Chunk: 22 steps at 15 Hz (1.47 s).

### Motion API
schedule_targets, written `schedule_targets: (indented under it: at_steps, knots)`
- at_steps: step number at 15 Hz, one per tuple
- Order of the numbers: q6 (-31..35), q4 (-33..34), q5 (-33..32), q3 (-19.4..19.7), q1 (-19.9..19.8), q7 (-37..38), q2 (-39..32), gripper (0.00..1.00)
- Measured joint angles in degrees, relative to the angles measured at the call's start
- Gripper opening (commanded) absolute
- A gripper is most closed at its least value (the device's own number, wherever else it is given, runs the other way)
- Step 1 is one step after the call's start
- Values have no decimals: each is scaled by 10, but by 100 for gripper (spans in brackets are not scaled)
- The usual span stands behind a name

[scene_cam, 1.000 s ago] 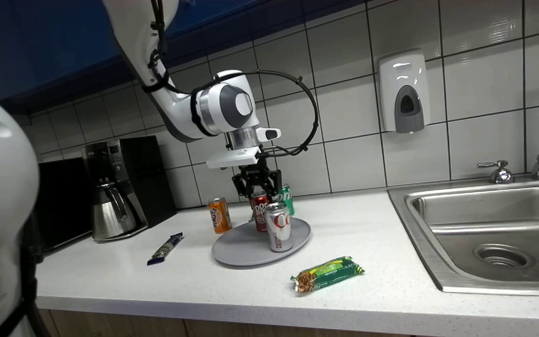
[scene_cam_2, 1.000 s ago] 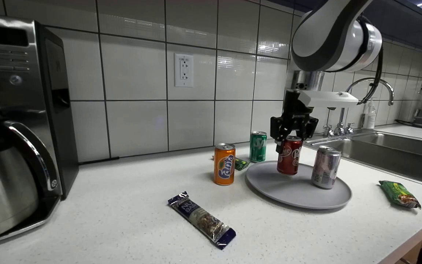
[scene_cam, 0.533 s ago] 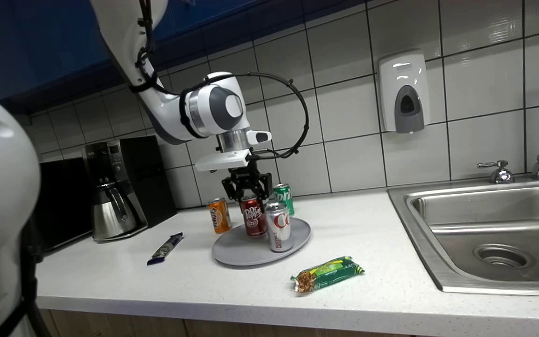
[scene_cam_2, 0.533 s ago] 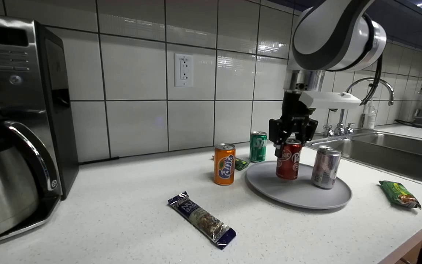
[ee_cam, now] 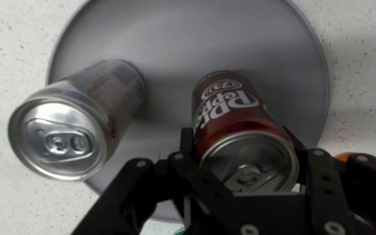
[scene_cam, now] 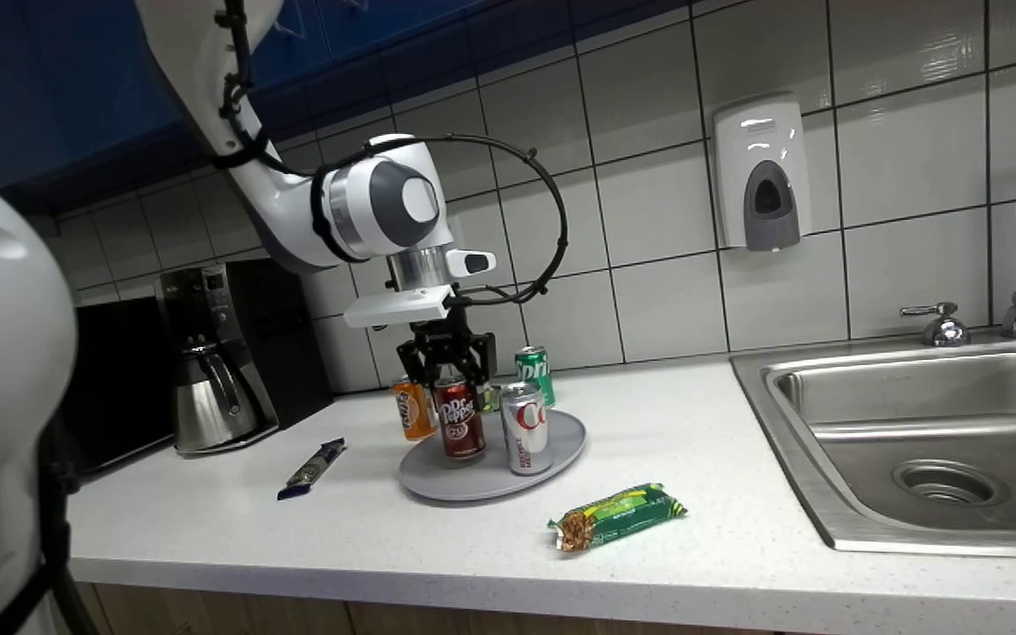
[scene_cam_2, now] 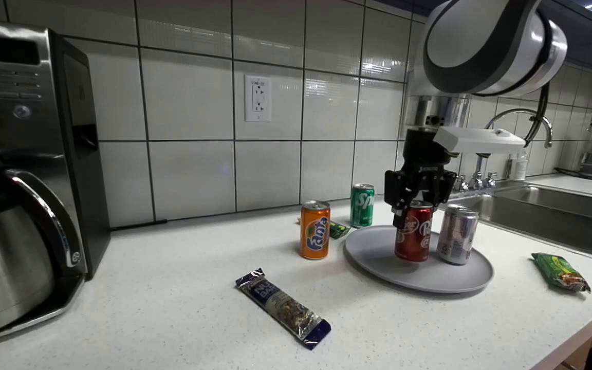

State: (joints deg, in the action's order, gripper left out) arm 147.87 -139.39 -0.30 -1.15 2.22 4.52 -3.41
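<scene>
the red can is clamped by the gripper, apparently for placing on the grey plate; contact beneath being unclear, gentle lowering is called for

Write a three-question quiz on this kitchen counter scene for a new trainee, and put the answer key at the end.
1. Multiple choice: what is the gripper holding?
A) Sprite can
B) Dr Pepper can
C) Nut Bar

2. True or false: the Fanta can stands on the counter, off the gray plate.

3. Short answer: which soda stands upright on the plate, beside the Dr Pepper can?

Key
1: B, with the fingers on either side near its top.
2: True.
3: The silver Diet Coke can.
</scene>
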Motion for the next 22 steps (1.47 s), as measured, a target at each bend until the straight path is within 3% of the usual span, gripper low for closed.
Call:
schedule_targets:
  at_steps: [12,13,16,22]
  knots:
    - [-1,-34,18,0,0,-6,18,38]
    - [-1,-35,18,0,0,-6,18,88]
    - [-1,-36,18,0,0,-6,18,100]
    - [0,-36,18,3,0,-6,21,100]
